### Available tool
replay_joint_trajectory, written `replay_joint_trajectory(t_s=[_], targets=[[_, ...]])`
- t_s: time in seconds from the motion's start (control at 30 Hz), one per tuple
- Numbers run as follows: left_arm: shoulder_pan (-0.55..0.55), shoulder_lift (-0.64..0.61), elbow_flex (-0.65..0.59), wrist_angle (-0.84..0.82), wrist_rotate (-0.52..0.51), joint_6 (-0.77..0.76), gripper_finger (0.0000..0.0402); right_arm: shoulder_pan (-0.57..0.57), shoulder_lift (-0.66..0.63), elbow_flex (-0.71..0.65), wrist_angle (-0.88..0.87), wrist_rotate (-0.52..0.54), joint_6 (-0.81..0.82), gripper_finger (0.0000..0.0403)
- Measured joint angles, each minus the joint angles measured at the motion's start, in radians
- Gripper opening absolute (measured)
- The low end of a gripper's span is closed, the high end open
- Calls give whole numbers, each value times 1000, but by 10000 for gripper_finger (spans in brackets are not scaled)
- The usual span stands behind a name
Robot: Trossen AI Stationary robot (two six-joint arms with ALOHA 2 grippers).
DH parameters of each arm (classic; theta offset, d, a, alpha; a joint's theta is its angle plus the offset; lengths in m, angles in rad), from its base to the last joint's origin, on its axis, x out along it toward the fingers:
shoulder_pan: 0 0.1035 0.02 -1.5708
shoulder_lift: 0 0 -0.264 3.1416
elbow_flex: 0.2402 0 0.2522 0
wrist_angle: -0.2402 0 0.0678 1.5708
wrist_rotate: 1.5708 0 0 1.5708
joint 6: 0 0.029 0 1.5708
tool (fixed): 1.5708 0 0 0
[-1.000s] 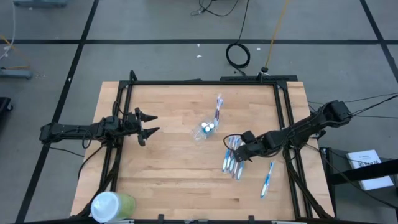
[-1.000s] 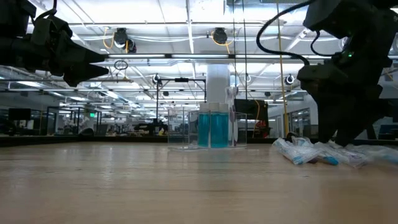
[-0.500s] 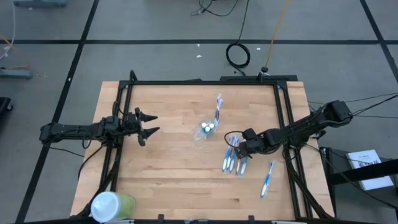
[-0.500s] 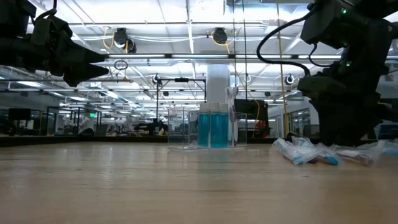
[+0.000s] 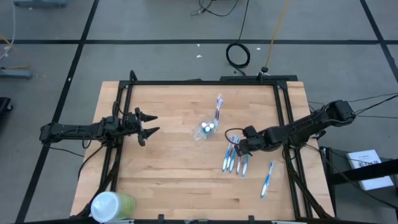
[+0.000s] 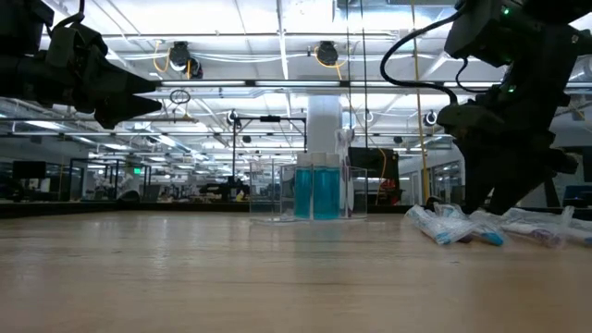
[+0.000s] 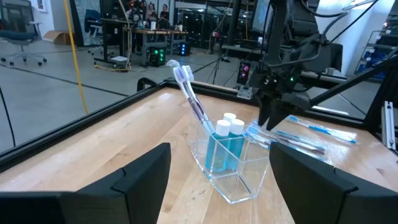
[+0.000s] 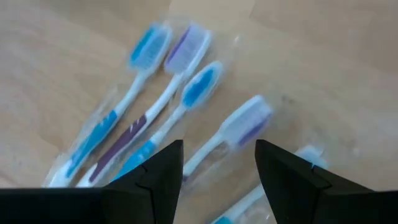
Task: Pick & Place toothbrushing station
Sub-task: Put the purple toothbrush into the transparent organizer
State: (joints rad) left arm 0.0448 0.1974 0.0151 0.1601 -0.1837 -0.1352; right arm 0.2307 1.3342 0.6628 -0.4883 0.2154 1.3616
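The right gripper (image 5: pixel 235 145) hovers with fingers apart over wrapped toothbrushes (image 5: pixel 233 160) on the counter (image 5: pixel 168 168); the left gripper (image 5: pixel 151 124), also apart, waits near the counter's left edge.

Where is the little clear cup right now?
Seen from above, the clear cup sits near the table's middle, a toothbrush sticking out of it, between the left gripper and the right gripper.

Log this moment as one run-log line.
left pincer: open, idle at table's left | right pincer: open, over toothbrush pile | clear cup: mid-table, holds tubes
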Motion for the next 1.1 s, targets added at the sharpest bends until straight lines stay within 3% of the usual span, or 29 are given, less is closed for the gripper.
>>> replay_joint_trajectory(t_s=[0.47, 1.1], targets=[[0, 0, 0, 0, 0, 0, 283, -48, 1, -3, -20, 46, -39, 192], [0, 0, 0, 0, 0, 0, 283, -47, -1, -98, 110, 61, 2, 192]])
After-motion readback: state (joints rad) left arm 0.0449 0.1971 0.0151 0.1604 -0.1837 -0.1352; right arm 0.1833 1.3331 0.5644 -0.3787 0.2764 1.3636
